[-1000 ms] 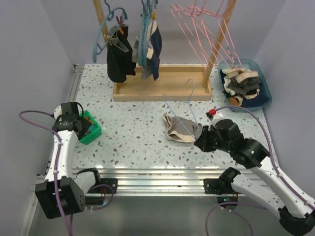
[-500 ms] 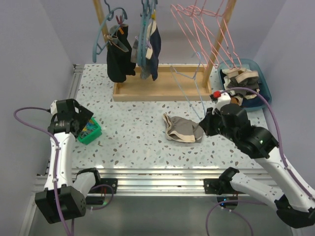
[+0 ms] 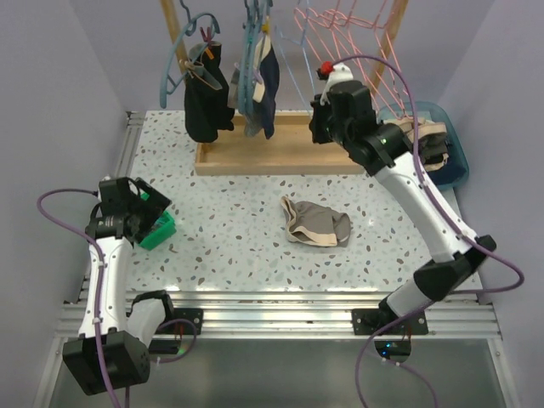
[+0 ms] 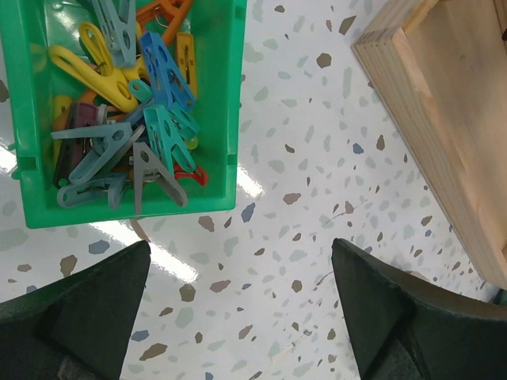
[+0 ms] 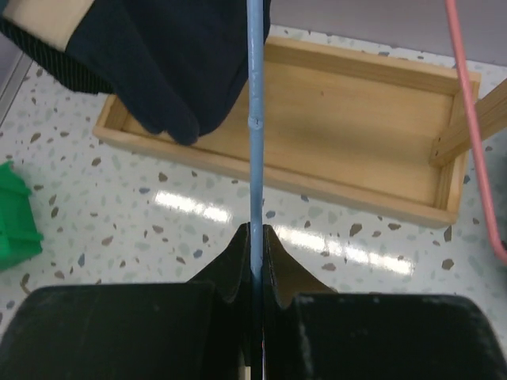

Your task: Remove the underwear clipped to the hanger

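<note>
**Right arm now up at the rack, underwear left on the table**

Raised since a second ago, the right gripper is pinched tight on a thin blue hanger above the wooden rack base. Beige-grey underwear lies loose, mid-table. The left gripper, jaws wide apart, hovers beside a green bin of clips. The table is white speckled stone, and the walls are pale lilac.

Green bin full of pegs; wooden tray; blue basket
</note>
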Robot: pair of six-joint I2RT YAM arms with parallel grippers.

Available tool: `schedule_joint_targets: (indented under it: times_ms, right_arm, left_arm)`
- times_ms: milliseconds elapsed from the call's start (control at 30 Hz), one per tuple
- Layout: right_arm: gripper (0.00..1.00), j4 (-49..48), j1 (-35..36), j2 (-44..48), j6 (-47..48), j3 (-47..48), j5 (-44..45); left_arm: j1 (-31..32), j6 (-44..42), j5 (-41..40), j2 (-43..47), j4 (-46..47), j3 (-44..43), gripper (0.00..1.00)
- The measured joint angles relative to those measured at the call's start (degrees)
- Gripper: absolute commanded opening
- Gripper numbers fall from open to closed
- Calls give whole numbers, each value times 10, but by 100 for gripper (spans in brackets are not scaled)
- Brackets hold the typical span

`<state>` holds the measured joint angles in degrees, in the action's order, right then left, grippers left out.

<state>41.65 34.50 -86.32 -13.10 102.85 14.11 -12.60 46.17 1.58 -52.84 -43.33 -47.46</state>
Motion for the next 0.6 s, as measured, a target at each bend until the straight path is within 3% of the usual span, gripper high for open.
schedule_joint_targets:
  times_ms: [300,600]
  right_arm:
    - [0,11,-49,-150,-2,219,-19]
    - [0,40,-59,-158,-15,239,-21]
  left_arm:
    - [0,-4,24,10,0,0,100]
    - [2,-4,36,6,7,0,100]
